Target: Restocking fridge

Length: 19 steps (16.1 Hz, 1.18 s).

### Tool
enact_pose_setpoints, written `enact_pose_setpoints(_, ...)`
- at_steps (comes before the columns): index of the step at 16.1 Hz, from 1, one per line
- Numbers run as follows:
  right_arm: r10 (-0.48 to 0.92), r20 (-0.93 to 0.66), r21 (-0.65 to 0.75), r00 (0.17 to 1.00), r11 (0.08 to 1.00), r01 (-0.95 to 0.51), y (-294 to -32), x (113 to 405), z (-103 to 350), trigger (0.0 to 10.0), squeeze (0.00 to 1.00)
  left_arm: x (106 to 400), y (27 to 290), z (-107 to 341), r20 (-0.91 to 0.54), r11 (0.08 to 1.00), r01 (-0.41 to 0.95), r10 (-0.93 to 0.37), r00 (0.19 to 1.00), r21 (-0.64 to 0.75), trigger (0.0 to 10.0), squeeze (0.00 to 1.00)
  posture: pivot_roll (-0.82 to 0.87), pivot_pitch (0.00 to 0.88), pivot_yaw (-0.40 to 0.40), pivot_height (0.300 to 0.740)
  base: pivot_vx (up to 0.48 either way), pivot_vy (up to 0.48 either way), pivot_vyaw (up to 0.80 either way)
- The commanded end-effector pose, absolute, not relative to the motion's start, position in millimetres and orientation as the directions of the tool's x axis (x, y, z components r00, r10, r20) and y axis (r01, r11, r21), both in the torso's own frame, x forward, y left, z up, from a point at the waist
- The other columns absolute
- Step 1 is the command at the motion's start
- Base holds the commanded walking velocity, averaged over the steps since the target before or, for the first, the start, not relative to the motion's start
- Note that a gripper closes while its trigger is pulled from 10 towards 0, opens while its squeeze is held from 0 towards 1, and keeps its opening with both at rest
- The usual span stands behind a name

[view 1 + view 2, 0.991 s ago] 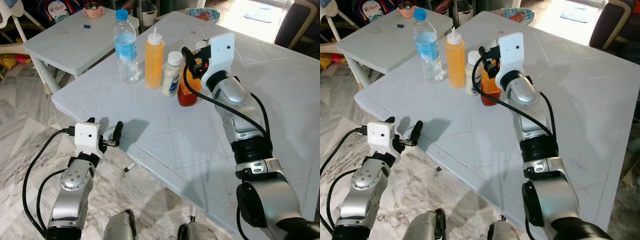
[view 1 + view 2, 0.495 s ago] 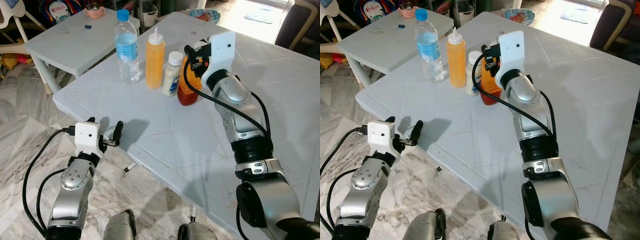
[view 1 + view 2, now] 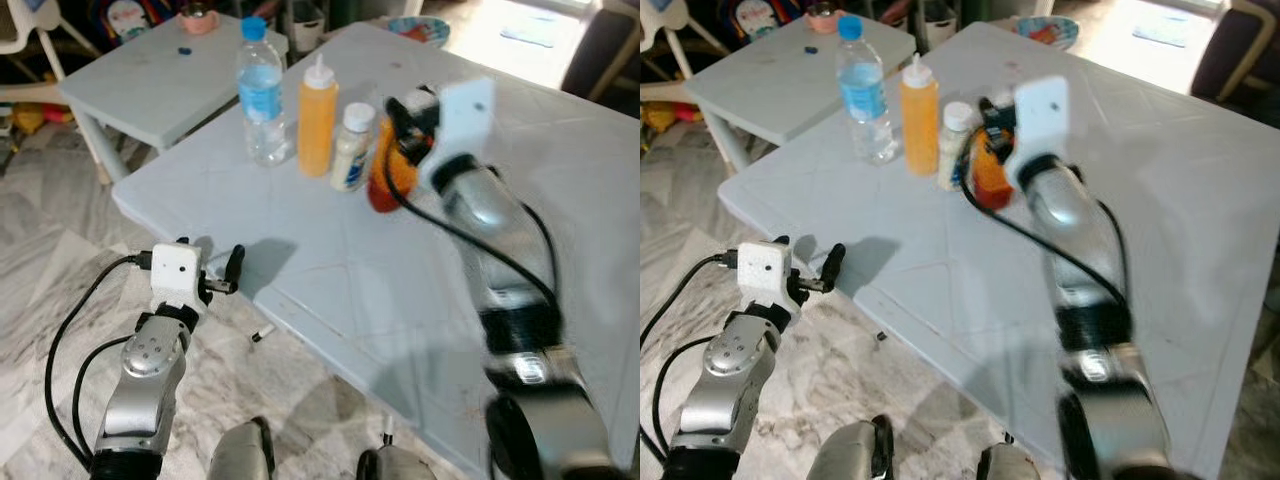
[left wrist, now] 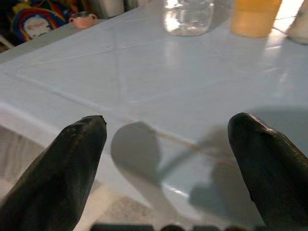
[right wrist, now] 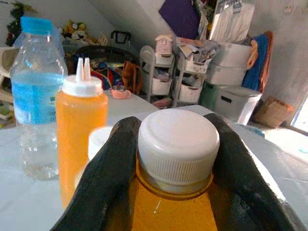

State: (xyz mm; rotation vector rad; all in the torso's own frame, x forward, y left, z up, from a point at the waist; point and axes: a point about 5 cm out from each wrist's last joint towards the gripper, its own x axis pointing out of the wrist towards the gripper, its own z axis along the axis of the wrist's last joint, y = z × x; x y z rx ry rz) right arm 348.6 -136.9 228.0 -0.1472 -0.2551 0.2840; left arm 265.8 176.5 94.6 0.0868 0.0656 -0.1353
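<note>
Orange bottle [image 5: 175,202] on white table [image 3: 330,290], clamped at neck between right gripper [image 5: 175,159] fingers, now blurring with arm versus sharp before, likely lift-off toward fridge; left gripper [image 4: 168,159] spread wide, empty, near table edge.

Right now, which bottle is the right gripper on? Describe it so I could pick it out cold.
On the large white table stands a row of four containers. The right gripper is shut on the amber bottle at the row's right end, beside the small white bottle. It is tall, filled with amber liquid and capped by a wide ribbed white lid, unlike the nozzle-topped orange squeeze bottle and the clear water bottle.
</note>
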Motion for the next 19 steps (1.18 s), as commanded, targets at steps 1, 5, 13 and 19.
enact_pose_setpoints(1,0.27,0.16,-0.174,0.949,0.954,-0.243,-149,345,214,0.0,0.0,265,182,95,-0.077,0.989,0.121,-0.114,0.99,0.085,10.0,0.0,0.03,0.132,0.007,0.74,0.0,0.0,0.0)
enact_pose_setpoints(5,0.203,0.215,-0.148,0.955,0.974,-0.173,-161,322,207,10.0,0.0,268,181,92,-0.083,0.991,0.112,-0.105,0.991,0.079,10.0,0.0,0.02,0.108,0.006,0.74,0.0,0.0,0.0)
enact_pose_setpoints(13,0.183,0.21,-0.125,0.96,0.979,-0.16,-151,302,192,10.0,0.0,274,181,92,-0.078,0.993,0.101,-0.096,0.992,0.06,10.0,0.0,0.0,0.086,0.0,0.74,0.0,0.156,0.0)
enact_pose_setpoints(19,0.182,0.227,-0.105,0.957,0.981,-0.162,-143,298,193,10.0,0.0,275,176,88,-0.085,0.992,0.124,-0.121,0.989,0.033,10.0,0.0,-0.01,0.084,-0.005,0.74,0.0,0.478,0.0)
